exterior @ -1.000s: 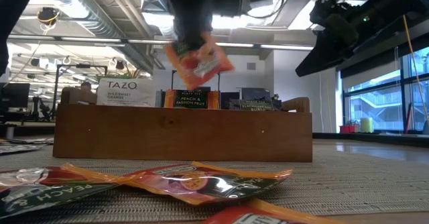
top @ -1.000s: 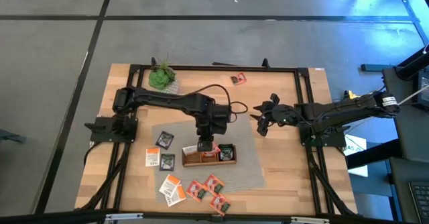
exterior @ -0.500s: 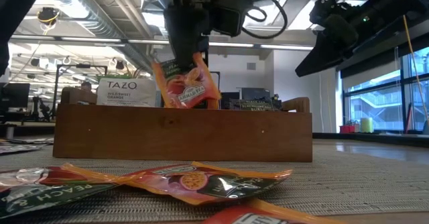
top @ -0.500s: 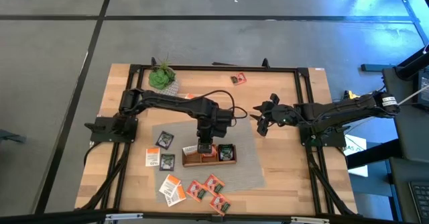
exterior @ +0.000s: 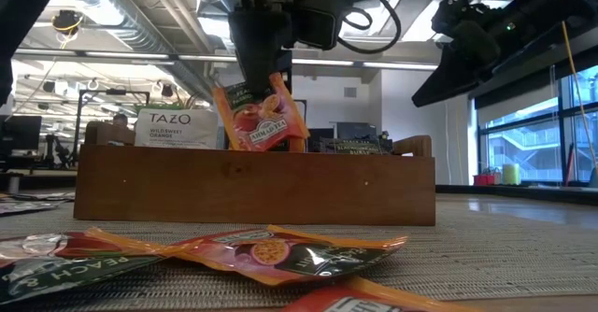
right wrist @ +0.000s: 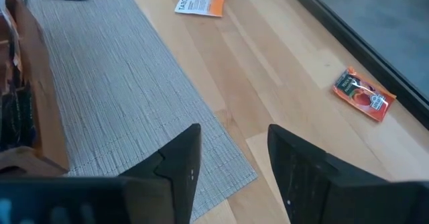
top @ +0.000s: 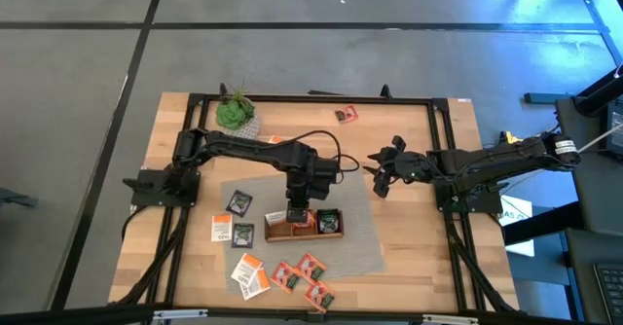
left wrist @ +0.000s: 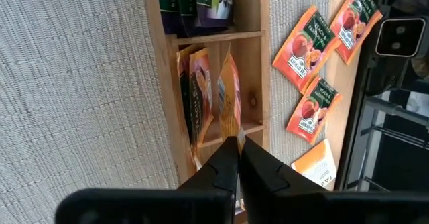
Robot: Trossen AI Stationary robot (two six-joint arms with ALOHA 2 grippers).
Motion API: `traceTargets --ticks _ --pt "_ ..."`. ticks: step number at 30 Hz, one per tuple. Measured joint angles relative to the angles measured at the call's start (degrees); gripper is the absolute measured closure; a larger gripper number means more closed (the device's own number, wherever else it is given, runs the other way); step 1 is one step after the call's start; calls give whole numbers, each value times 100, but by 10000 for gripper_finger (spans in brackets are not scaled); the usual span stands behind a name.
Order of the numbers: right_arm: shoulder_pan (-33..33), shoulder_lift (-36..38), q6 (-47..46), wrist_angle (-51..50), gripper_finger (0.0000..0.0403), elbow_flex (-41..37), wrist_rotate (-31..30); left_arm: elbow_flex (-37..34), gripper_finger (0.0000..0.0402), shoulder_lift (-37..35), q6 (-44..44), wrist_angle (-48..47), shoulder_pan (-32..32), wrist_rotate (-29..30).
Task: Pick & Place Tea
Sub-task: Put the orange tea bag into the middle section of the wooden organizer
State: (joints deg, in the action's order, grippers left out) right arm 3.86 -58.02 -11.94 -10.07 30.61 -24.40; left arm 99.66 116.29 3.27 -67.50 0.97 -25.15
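Observation:
A long brown wooden tray (top: 336, 234) lies on a grey mat. My left gripper (top: 300, 211) stands over its middle compartment, shut on a red-orange tea sachet (exterior: 262, 116). In the left wrist view that compartment also holds other orange sachets (left wrist: 191, 93), standing on edge, and the compartment beside it holds dark ones (left wrist: 194, 3). A white sachet (exterior: 176, 128) stands in an end compartment. My right gripper (top: 382, 176) hovers open, to the right of the tray, touching nothing. My left gripper pinches the red-orange sachet by its top edge (left wrist: 231, 131) between its two fingers, from above, pointing down. The sachet hangs below them, a little tilted. Its lower part is inside the middle compartment, hidden behind the tray's near wall (exterior: 252, 186).
Loose sachets lie near the tray. Red ones (top: 300, 271) and white-orange ones (top: 250, 273) are on its near side. Dark ones (top: 238, 203) and a white one (top: 222, 227) are to its left. One red sachet (top: 346, 115) lies near the far edge. A potted plant (top: 235, 110) stands far left.
My left gripper has come down with the red-orange sachet. The sachet hung clear above the tray then, and now its lower part sits behind the tray's near wall, in the middle compartment. The last half second shows no movement. The gripper has stayed shut on it.

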Motion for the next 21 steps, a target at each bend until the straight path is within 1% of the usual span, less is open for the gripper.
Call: traceTargets --ticks 4,15,21 --pt "0 0 47 0 228 0 -2 0 383 0 140 1 0 0" --pt "0 0 47 -2 228 0 0 0 317 -2 195 -3 -35 0" --pt "0 0 47 -2 228 0 0 0 307 -4 166 -5 -13 -27"
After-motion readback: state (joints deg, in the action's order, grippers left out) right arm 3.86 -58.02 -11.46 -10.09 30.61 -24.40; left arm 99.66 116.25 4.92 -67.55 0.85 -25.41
